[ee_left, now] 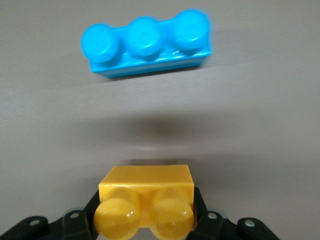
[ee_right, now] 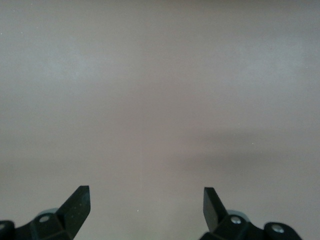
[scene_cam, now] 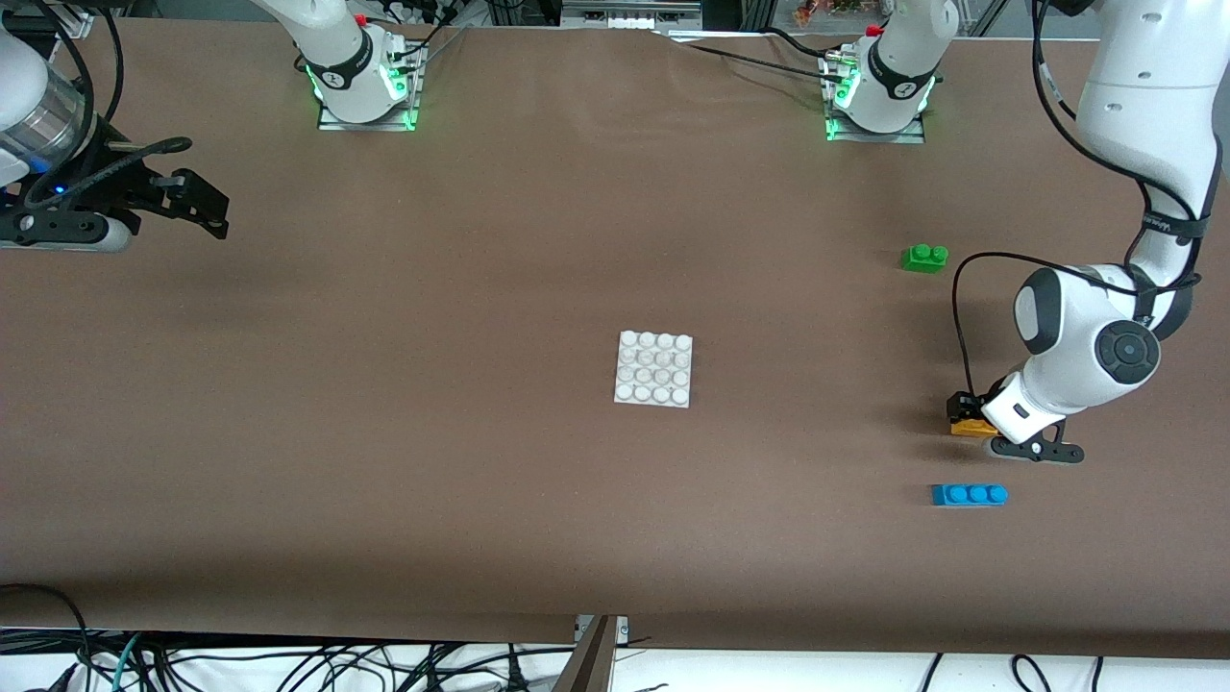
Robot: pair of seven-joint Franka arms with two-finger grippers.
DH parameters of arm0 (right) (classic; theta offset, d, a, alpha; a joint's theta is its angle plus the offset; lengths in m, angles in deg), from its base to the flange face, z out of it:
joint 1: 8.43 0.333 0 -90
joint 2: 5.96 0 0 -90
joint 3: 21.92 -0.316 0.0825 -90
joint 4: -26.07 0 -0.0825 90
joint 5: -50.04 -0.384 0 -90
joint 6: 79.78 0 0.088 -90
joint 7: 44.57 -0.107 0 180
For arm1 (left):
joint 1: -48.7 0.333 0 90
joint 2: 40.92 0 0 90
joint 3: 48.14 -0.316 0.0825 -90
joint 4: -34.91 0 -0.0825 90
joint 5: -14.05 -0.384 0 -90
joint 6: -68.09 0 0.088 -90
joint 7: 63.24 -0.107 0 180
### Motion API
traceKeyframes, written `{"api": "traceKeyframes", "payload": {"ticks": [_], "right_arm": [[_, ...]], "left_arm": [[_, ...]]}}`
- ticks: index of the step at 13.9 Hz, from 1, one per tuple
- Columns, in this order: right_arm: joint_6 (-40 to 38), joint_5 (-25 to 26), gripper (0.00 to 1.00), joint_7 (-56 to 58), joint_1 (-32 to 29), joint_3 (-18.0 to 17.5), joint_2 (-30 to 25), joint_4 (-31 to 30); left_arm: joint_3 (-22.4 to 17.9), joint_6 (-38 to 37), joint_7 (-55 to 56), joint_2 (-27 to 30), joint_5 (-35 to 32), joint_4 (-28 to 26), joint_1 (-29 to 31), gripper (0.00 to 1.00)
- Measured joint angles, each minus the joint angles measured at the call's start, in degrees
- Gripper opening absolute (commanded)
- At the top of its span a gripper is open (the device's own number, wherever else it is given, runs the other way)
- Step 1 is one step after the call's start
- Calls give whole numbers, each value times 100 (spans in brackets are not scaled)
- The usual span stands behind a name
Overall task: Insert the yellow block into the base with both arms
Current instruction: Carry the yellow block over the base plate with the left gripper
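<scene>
The yellow block (scene_cam: pixel 971 426) is just above the table near the left arm's end, and my left gripper (scene_cam: pixel 969 411) is lifting it. The left wrist view shows the yellow block (ee_left: pixel 146 200) with its two round studs, pinched between the black fingers (ee_left: pixel 84 220), so the left gripper (ee_left: pixel 146 221) is shut on it. The base (scene_cam: pixel 654 369), a white studded square plate, lies flat at the table's middle, far from both grippers. My right gripper (scene_cam: pixel 207 207) waits in the air over the right arm's end, open, and the right gripper (ee_right: pixel 146 202) has only bare table under it.
A blue three-stud brick (scene_cam: pixel 969 495) lies close to the yellow block, nearer the front camera; it also shows as the blue brick (ee_left: pixel 147 42) in the left wrist view. A green two-stud brick (scene_cam: pixel 924 258) lies farther from the camera. Both arm bases stand along the table's back edge.
</scene>
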Motion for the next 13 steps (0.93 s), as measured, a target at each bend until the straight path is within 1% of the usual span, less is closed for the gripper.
{"api": "traceKeyframes", "payload": {"ticks": [3, 6, 7, 9, 11, 13], "right_arm": [[23, 0, 100, -13, -20, 39, 1, 2], [78, -3, 100, -17, -76, 128, 9, 2], [81, -13, 100, -17, -82, 141, 11, 2], [89, -84, 100, -32, -78, 140, 12, 3], [102, -131, 100, -70, -70, 126, 13, 4], [110, -142, 100, -74, -65, 107, 13, 7]], "left_arm": [[693, -896, 677, 361, 1, 243, -58, 19], [1363, -1513, 1109, 461, 1, 568, -210, 19], [1484, -1591, 1302, 461, 1, 638, -338, 19], [1567, -1638, 1845, 458, 2, 701, -786, 19], [1574, -1642, 2481, 378, 3, 710, -1421, 21], [1569, -1628, 2988, 111, 3, 903, -2014, 21]]}}
